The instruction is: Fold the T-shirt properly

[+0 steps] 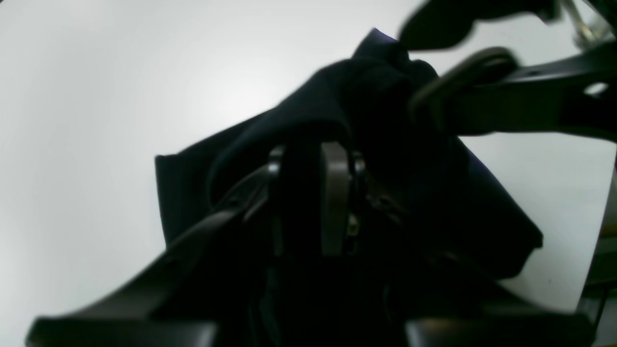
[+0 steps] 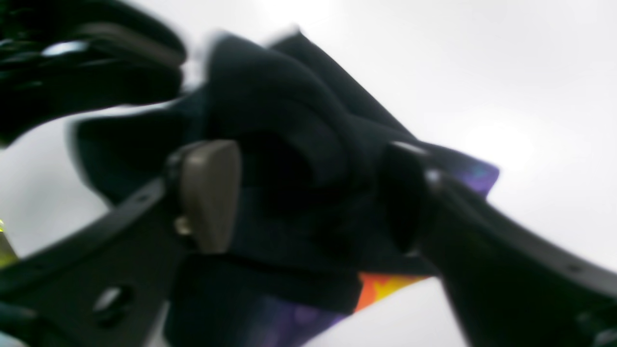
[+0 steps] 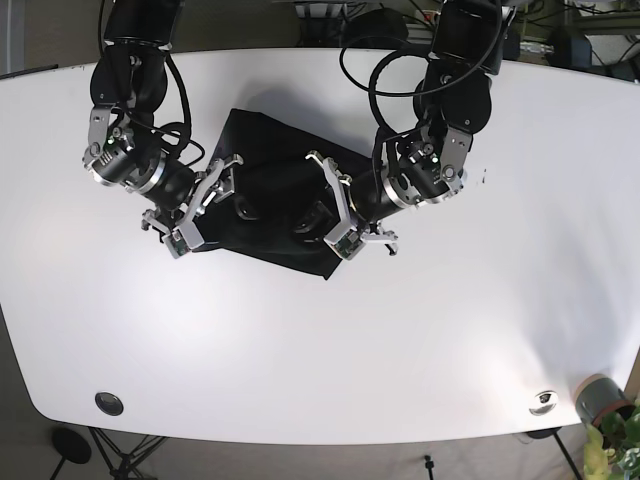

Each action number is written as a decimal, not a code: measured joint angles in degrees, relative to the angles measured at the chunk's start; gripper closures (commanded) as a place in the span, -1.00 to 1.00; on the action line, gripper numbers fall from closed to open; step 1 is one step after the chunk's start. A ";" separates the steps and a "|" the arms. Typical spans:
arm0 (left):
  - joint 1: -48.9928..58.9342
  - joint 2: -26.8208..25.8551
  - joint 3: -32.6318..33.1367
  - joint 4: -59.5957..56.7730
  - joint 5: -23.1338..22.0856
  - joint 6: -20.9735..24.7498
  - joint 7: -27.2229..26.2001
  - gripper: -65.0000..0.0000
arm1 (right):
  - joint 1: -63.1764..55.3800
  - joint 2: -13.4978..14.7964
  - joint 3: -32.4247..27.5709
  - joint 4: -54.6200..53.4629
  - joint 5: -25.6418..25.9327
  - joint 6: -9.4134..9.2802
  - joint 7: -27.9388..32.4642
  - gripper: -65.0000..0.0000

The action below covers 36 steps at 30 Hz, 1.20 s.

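Left wrist view: the dark T-shirt (image 1: 308, 120) is bunched up in a mound right in front of the camera on the white table (image 1: 96, 120). The left gripper (image 1: 308, 202) has its jaws shut, one pale pad (image 1: 334, 197) facing us, dark cloth filling the space behind the fingers; I cannot tell whether it grips any. At upper right the other arm's gripper pokes in, blurred. No writing can be read.

Right wrist view: the frame is blurred. The right gripper (image 2: 308, 197) stands wide, a tan pad (image 2: 209, 193) on the left and a dark finger on the right, the T-shirt (image 2: 289, 120) heaped between them. A printed patch shows at the near edge of the cloth, orange and yellow (image 2: 381, 286) beside purple, and a purple corner (image 2: 477, 173) sticks out to the right. No letters are legible.

Base view: the T-shirt (image 3: 270, 180) lies as a crumpled dark patch toward the far middle of the table (image 3: 320, 350), its long axis running from far left to near right. The right gripper (image 3: 205, 200) is at its left edge, the left gripper (image 3: 335, 205) at its right side, the right one open and the left one shut over the cloth. A small dark disc (image 3: 108, 403) sits at the near left corner, a silver knob (image 3: 544, 400) and a grey cup (image 3: 597, 394) near right, with green leaves (image 3: 622, 440) beside them.
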 measured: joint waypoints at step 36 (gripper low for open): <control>4.44 -5.51 -5.22 -9.73 -0.04 0.17 -5.16 0.75 | 8.02 -0.63 -8.48 -7.85 -4.52 0.31 4.90 0.81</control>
